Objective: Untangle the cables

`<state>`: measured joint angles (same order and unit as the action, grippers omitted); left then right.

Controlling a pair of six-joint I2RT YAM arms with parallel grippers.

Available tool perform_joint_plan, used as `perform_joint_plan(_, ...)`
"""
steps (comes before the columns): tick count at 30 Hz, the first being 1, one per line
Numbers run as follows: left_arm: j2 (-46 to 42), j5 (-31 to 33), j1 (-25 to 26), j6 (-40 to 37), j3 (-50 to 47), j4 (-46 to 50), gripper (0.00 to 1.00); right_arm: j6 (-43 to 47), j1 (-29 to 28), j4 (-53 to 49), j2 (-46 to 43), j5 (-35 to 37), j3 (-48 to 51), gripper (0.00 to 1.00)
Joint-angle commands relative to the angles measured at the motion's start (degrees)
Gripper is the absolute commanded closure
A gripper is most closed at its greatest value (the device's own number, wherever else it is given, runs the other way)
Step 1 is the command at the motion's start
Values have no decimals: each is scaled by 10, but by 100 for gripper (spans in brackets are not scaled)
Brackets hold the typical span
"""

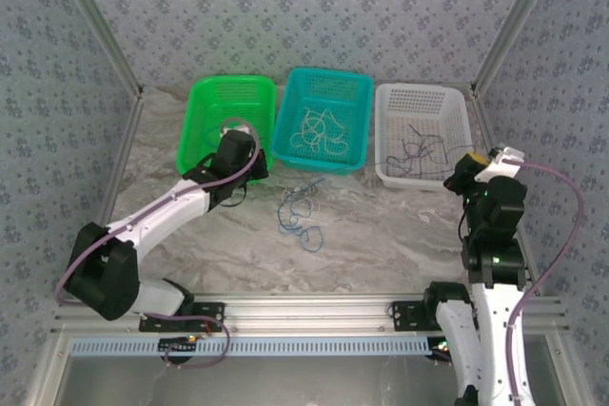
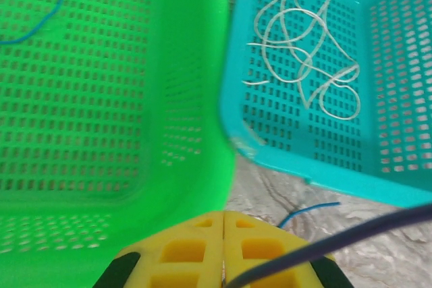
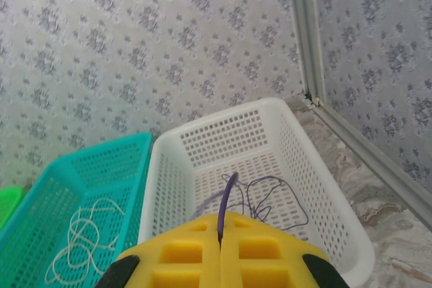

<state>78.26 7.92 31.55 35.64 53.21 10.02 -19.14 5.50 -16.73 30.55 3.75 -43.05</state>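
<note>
A loose blue cable lies on the table in front of the teal basket; its end shows in the left wrist view. White cables lie in the teal basket. Dark cables lie in the white basket. Another blue strand rests in the green basket. My left gripper is shut over the green basket's near right corner, with nothing seen between its fingers. At the white basket's near right corner, my right gripper is shut on a dark cable strand.
The three baskets stand side by side along the back of the marble table. Patterned walls and aluminium frame posts close in the back and sides. A metal rail runs along the near edge.
</note>
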Motion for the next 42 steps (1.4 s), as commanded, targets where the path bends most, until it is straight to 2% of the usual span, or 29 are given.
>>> perform_joint_plan(1,-36,24,-6,-5,5,12,100,-39,25,51,2,-8,8,100)
perform_joint_plan(7,-23,-37,0,6,11,-43,100,-35,65,118,46,-52,20,100)
perform_joint_plan(9,3,-72,16,18,23,-79,100,-26,81,144,86,-79,10,100)
perform_joint_plan(12,63,-92,60,22,79,-93,100,-15,95,171,157,-125,-19,100)
perform_joint_plan(16,152,-120,109,32,167,-113,100,9,112,160,258,-175,-84,100)
perform_joint_plan(22,237,-133,147,57,248,-141,100,45,131,135,400,-241,-186,100)
perform_joint_plan(29,324,-134,183,73,332,-173,100,57,134,120,542,-241,-316,100)
perform_joint_plan(35,415,-155,197,88,433,-190,100,54,136,115,615,-218,-364,100)
perform_joint_plan(42,518,-157,217,98,566,-136,100,53,132,60,692,-221,-417,100)
